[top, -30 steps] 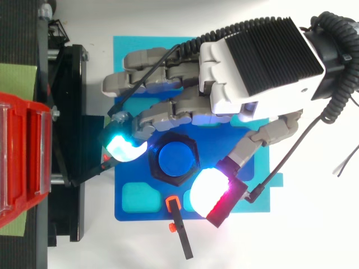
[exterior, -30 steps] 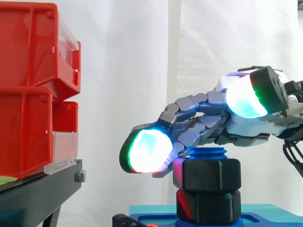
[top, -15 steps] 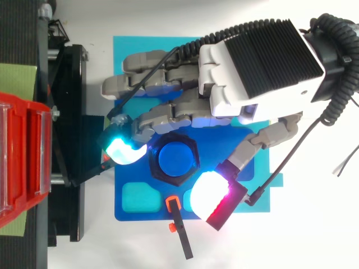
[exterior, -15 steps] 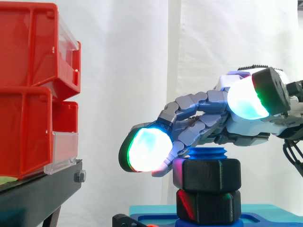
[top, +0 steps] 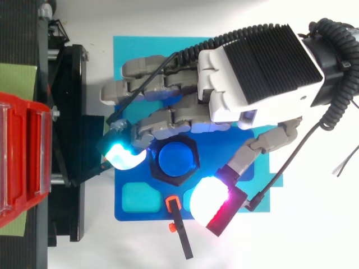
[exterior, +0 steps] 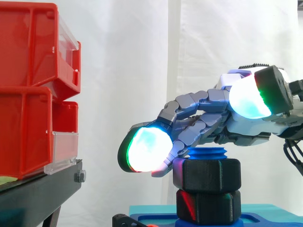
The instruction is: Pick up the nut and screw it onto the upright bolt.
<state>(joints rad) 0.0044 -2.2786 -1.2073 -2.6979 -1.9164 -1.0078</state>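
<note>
A black hex nut (exterior: pixel 206 175) sits on the threaded blue bolt (exterior: pixel 206 152), above a second black hex piece (exterior: pixel 208 206) at the bolt's foot. From above, the nut (top: pixel 159 168) rings the bolt's blue top (top: pixel 176 160). My hand (top: pixel 258 67) reaches in from the right and arches over the bolt. One finger lies along the nut's upper left edge, its cyan fingertip (top: pixel 119 153) just past the nut. The thumb's glowing pad (top: pixel 208 201) stands apart from the nut and, in the side view, well above it (exterior: pixel 248 98). The fingers are loosely bent and nothing is pinched.
Red bins (exterior: pixel 33 94) on a black stand (exterior: pixel 42 194) rise at the left, close to the fingertips. The bolt stands on a blue base plate (top: pixel 129 216) with a teal recess (top: pixel 137 196). A black tool with orange ends (top: pixel 178 227) lies at the plate's edge.
The hand has barely moved over the bolt: the palm has shifted slightly. The nut looks unmoved.
</note>
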